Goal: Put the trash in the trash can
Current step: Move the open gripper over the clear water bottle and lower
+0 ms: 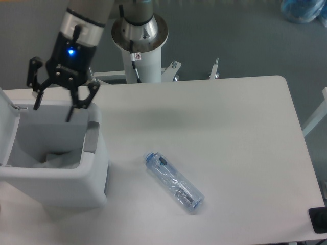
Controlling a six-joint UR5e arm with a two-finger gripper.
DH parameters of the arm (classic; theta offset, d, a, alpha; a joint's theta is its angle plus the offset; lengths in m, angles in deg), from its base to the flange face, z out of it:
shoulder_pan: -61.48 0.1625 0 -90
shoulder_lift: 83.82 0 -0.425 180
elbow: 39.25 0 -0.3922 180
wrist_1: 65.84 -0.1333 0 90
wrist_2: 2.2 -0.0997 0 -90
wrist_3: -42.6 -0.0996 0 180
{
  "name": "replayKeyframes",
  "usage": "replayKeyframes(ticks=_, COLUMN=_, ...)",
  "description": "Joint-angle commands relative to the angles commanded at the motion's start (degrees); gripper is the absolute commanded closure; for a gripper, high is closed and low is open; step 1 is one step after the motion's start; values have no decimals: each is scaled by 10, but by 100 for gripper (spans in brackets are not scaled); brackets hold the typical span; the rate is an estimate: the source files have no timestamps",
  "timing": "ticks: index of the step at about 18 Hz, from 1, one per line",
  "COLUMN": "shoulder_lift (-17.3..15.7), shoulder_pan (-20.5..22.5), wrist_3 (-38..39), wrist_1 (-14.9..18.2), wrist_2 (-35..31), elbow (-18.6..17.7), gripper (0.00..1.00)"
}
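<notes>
One arm reaches in from the upper left, and its single end effector (52,107) hangs over the open mouth of the trash can (97,173), near the can's back edge. Its two fingers (71,109) are spread wide apart and point downward; nothing sits between them. A small blue light glows on the black body above the fingers.

There is one trash can, a boxy white bin standing at the left end of the bench (230,132). Its lid (7,122) is swung up at the far left, and a grey panel (91,137) runs along the rim on the side facing the middle of the bench.

Two pieces of trash are visible. One crumpled white wrapper (51,159) lies low inside the can, below the spread fingers and apart from them. One crushed clear bottle (174,182) lies on its side on the bench, well to the right of the can and apart from it, angled with its bluish cap end toward the upper left.

Behind the bench, the arm's round metal base (139,30) sits on a white pedestal over a grey floor. A bluish object (304,10) is cut off at the top right corner, and a dark object (319,220) at the lower right edge.
</notes>
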Motion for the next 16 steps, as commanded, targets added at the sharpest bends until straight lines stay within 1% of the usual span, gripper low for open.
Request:
replayKeyframes(ticks=4, shoulder_lift=1, shoulder_pan=87, wrist_3=4, wrist_1=-3, wrist_2=-14, elbow=-4, gripper=0)
replayKeyframes(ticks=5, shoulder_lift=3, shoulder_pan=100, wrist_3=3, wrist_1=-3, wrist_2=-16, elbow=-4, gripper=0)
replayKeyframes(ticks=6, shoulder_lift=4, shoulder_pan=107, wrist_3=0, wrist_1=-2, wrist_2=-26, elbow=-5, gripper=0)
replayKeyframes(ticks=7, shoulder_lift=6, shoulder_pan=110, wrist_3=-2, wrist_1=0, wrist_2=-52, elbow=-9, gripper=0)
replayKeyframes(ticks=9, shoulder_lift=5, shoulder_pan=110, wrist_3=-5, wrist_1=-1, wrist_2=-128, elbow=-39, gripper=0)
replayKeyframes(ticks=11, shoulder_lift=10, shoulder_pan=109, wrist_3=-5, wrist_1=2, wrist_2=-175, elbow=-62, gripper=0)
replayKeyframes(ticks=13, shoulder_lift=36, shoulder_pan=109, wrist_3=7, wrist_1=3, wrist_2=-190, elbow=-59, gripper=0)
replayKeyframes(ticks=16, shoulder_lift=96, shoulder_pan=110, wrist_3=39, wrist_1=4, wrist_2=-193, elbow=-30, gripper=0)
